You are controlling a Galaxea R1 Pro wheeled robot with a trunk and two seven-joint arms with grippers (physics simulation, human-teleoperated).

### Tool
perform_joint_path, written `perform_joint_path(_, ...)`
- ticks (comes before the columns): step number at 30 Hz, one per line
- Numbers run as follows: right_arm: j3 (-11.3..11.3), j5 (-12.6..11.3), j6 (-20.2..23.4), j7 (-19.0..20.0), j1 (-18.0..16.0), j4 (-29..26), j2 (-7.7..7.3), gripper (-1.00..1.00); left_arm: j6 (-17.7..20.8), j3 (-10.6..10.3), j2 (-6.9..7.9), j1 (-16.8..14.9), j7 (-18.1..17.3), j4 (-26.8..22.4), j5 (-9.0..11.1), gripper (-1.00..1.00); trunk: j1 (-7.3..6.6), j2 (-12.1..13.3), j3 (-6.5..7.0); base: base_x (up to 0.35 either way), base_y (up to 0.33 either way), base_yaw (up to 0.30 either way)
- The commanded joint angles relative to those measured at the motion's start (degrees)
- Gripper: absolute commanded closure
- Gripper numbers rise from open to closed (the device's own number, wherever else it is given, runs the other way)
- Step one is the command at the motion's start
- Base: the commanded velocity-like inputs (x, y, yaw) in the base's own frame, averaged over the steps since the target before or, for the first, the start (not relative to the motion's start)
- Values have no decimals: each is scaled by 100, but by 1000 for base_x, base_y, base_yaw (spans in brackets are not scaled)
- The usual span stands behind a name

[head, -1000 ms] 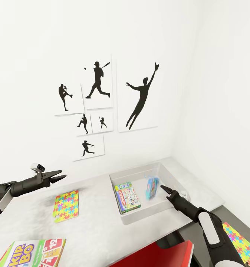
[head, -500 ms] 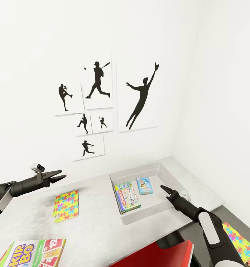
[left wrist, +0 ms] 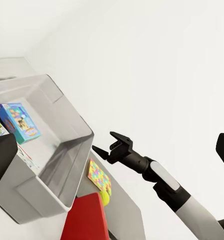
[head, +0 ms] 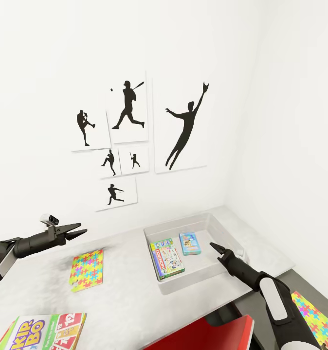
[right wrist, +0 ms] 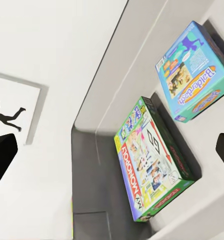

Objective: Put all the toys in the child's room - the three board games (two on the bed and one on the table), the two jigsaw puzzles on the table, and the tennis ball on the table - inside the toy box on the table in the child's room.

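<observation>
A: Where do the toys sit?

B: In the head view the toy box (head: 171, 287) stands on the grey table (head: 120, 301) at about 5 o'clock from the wall pictures (head: 135, 141), its far rim near the wall. Inside lie the Monopoly box (head: 167, 258) and, at its 2 o'clock, the blue Balderdash box (head: 190, 243), flat and apart, with bare floor along the right wall of the tray.

A: And outside it?

B: One jigsaw puzzle (head: 87, 270) lies flat on the table at the tray's 9 o'clock, well apart from it. A Skip-Bo box (head: 42, 331) sits at the table's near edge, at 7 o'clock. A second jigsaw (head: 314, 318) shows at 4 o'clock, below the table edge.

A: The grippers?

B: The right gripper (head: 214, 246) hangs over the tray's right side, empty; the left wrist view shows its fingers spread (left wrist: 108, 147). The left gripper (head: 79, 229) hovers above the table beyond the puzzle, fingers parted, holding nothing.

A: Anything that one camera adds?

B: The left wrist view shows the tennis ball (left wrist: 106, 199) just beside that lower jigsaw (left wrist: 99, 176) and a red surface (left wrist: 87, 220). The right wrist view reads the box titles (right wrist: 150, 165) (right wrist: 194, 70).
</observation>
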Motion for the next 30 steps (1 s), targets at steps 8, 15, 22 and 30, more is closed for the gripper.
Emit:
perform_joint_path(8, -13, -17, 31, 43, -3, -23, 29, -100, 61, -10, 0, -5, -20, 0, 6, -100, 4, -13, -13, 0, 0, 0)
perform_joint_path(15, 0, -11, 8, 78, 13, -59, 32, -100, 61, -11, -1, -5, -20, 0, 12, -100, 4, -13, 28, 0, 0, -13)
perform_joint_path(22, 1, -9, 4, 177, 44, -71, 23, -100, 61, -11, 0, -5, -20, 0, 13, -100, 4, -13, 90, 0, 0, -63)
perform_joint_path(30, -13, -9, 2, 290, 64, -72, 4, -100, 61, -10, -1, 8, -20, 0, 13, -100, 4, -13, 163, 0, 0, -74)
